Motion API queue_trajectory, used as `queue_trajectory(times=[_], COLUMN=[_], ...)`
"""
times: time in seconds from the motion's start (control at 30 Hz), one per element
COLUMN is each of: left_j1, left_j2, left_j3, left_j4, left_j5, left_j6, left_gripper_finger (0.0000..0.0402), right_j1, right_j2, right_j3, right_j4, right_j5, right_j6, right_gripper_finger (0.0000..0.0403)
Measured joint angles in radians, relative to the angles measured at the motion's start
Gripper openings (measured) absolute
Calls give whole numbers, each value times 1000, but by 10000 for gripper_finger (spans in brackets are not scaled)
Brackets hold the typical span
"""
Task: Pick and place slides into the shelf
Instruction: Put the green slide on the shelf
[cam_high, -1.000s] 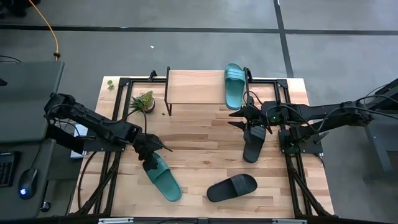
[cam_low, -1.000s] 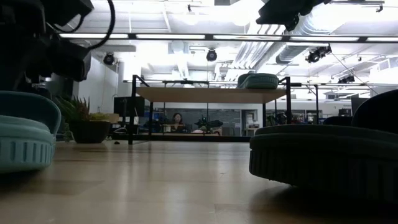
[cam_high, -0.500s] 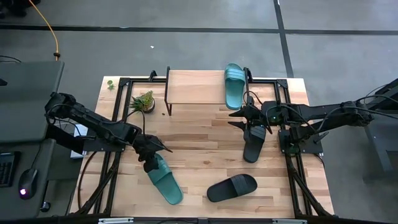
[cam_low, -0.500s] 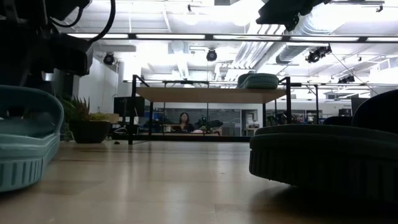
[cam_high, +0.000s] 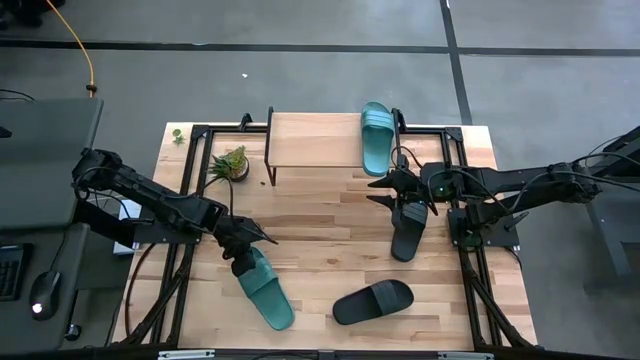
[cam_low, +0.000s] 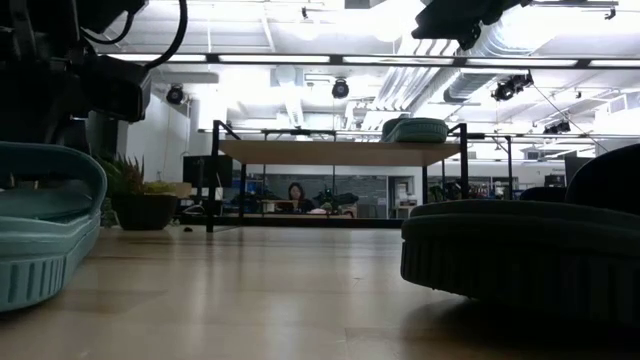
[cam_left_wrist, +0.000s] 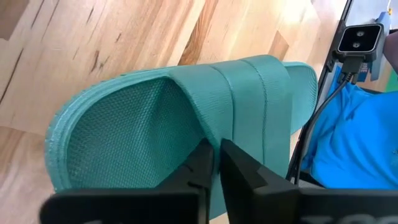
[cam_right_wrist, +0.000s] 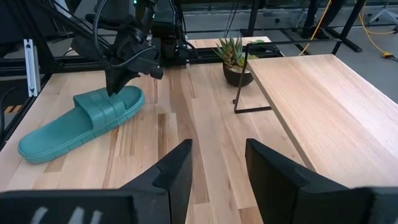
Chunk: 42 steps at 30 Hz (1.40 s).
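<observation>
Your left gripper (cam_high: 243, 256) pinches the teal-green rubber slide's (cam_high: 266, 289) strap on the wooden table (cam_high: 320, 230). Only your low view shows a person (cam_low: 296, 194) behind the shelf (cam_low: 335, 152). Your right gripper (cam_high: 405, 205) stays half-spread over a black slide (cam_high: 407, 234).

Two slim dark jointed arms, matt black housings, thin black cables looping along each, flat angular black fingers (cam_right_wrist: 177, 171) on the right arm, narrow tapered fingers (cam_left_wrist: 202, 165) on the left
</observation>
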Motion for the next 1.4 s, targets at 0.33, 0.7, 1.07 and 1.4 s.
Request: queue_trajectory(times=[0.33, 0.7, 1.07, 1.4], left_j1=[0, 0, 0, 1], left_j2=[0, 0, 0, 0], left_j3=[0, 1, 84, 248], left_j4=[3, 120, 118, 24], left_j5=[-10, -13, -29, -83], left_j6=[0, 0, 64, 177], left_gripper_finger=[5, 4, 5, 4], right_j1=[0, 17, 110, 162], right_j2=[0, 0, 14, 95], right_j3=[0, 0, 0, 0], right_j4=[0, 3, 59, 138], right_j5=[0, 0, 34, 130], right_j6=[3, -38, -187, -361], right_gripper_finger=[140, 140, 140, 140])
